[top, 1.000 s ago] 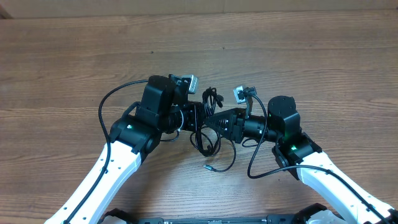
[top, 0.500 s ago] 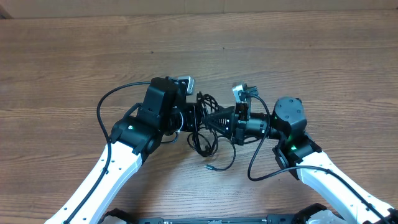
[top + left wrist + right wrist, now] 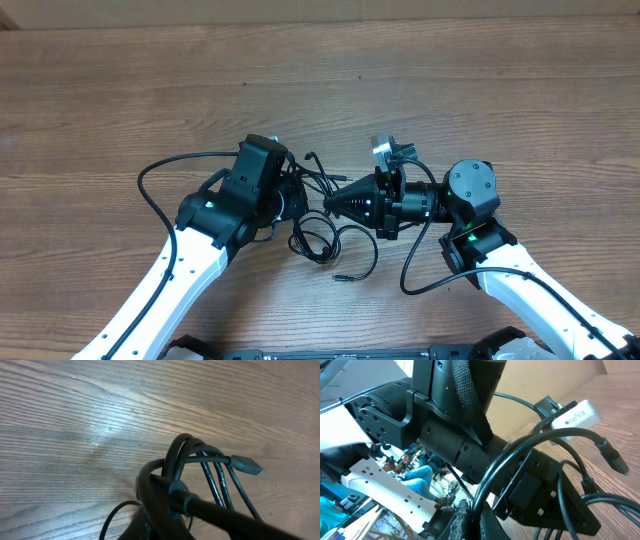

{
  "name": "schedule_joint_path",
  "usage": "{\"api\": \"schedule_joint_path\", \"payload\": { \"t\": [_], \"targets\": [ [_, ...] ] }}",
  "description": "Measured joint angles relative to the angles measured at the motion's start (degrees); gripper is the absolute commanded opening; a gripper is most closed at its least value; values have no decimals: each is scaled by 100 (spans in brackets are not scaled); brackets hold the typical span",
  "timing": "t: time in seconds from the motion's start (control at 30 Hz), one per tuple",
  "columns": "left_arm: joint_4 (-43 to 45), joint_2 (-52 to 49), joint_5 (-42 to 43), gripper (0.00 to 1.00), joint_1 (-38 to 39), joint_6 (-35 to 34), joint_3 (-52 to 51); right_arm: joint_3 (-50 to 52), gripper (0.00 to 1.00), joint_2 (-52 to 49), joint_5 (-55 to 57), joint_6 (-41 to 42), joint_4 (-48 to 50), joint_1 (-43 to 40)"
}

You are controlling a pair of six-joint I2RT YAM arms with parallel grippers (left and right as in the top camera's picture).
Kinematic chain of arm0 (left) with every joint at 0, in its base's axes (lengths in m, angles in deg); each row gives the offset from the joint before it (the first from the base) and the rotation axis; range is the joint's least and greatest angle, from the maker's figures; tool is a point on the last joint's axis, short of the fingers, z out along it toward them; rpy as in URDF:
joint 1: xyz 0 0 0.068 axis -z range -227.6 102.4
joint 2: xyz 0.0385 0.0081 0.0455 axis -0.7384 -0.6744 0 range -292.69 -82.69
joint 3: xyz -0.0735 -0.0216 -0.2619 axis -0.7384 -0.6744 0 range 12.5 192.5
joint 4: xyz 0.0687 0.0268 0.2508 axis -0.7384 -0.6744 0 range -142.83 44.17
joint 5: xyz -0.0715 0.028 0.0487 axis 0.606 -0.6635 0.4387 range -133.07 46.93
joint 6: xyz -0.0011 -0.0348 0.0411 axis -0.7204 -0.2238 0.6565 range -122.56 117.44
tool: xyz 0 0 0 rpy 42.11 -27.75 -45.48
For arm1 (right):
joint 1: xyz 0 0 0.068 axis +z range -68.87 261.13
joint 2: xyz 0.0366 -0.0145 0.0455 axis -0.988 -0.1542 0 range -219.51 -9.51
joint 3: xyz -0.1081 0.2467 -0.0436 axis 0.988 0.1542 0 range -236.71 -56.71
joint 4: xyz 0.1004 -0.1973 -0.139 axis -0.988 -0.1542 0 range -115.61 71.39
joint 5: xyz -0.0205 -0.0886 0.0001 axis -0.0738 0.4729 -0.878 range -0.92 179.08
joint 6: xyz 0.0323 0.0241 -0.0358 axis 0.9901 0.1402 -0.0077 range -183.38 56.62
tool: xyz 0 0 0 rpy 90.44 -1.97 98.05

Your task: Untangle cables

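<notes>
A loose loop of the cables point(image 3: 318, 240) lies mid-table point(image 3: 480, 90), toward the near edge. Just beyond it, the left gripper point(image 3: 298, 192) and the right gripper point(image 3: 332, 203) meet, fingers point(image 3: 345, 204) clenched, apparently on strands. The separating step seems in hand; the next move calls for a gentle pull apart.

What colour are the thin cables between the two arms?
The cables are black; the left wrist view shows them best.

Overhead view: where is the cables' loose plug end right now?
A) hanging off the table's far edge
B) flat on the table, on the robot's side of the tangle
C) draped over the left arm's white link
B: the plug end lies on the bare table, at the tip of a strand curving out of the cables toward the arm bases.
</notes>
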Motion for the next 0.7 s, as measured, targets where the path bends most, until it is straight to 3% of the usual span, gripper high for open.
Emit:
{"api": "schedule_joint_path", "payload": {
  "t": [0.33, 0.47, 0.7],
  "targets": [
    [-2, 0, -107, 4, -35, -52, 0, -17, 4, 9, 1554, 444, -2133, -39],
    [2, 0, -109, 4, -37, 15, 0, -20, 14, 11, 2065, 675, -2474, -42],
    [17, 0, -109, 4, -37, 48, 0, -22, 13, 11, 2997, 1591, -3421, -42]
  ]
}}
